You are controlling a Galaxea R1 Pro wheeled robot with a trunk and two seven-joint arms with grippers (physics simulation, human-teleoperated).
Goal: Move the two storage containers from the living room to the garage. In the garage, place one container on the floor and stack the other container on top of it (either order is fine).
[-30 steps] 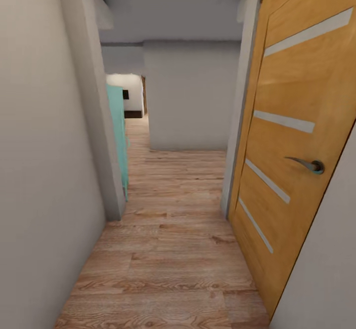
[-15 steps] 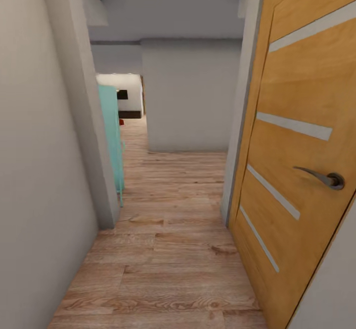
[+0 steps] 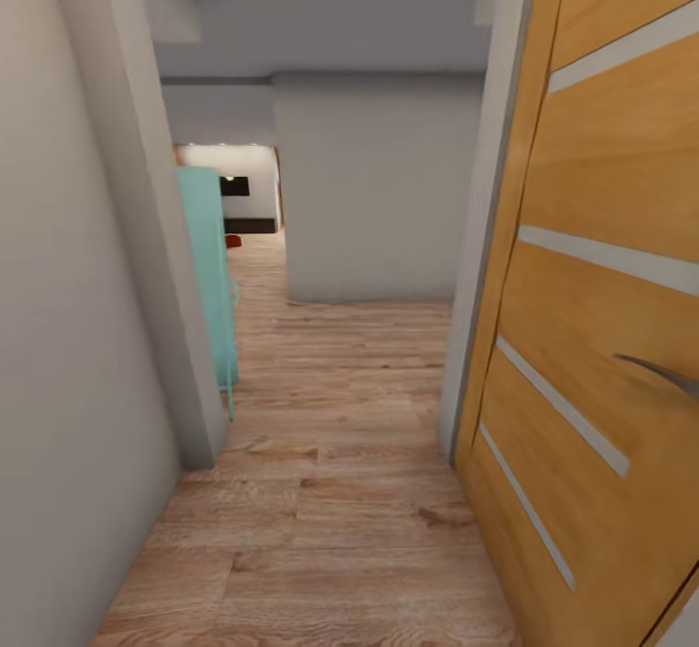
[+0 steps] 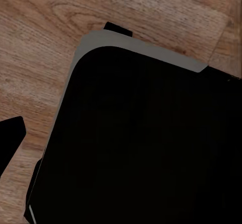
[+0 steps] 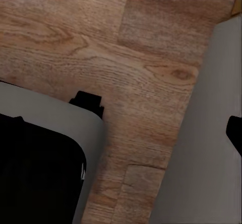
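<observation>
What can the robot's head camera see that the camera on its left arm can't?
The head view shows a hallway: an orange wooden door with a metal handle at the right, grey walls, a turquoise panel at the left, and a bright room far ahead with a small red thing on its floor, too small to name. The left wrist view looks down at a big black rounded shape with a grey edge, likely part of the robot itself. Both show the light wood plank floor.
</observation>
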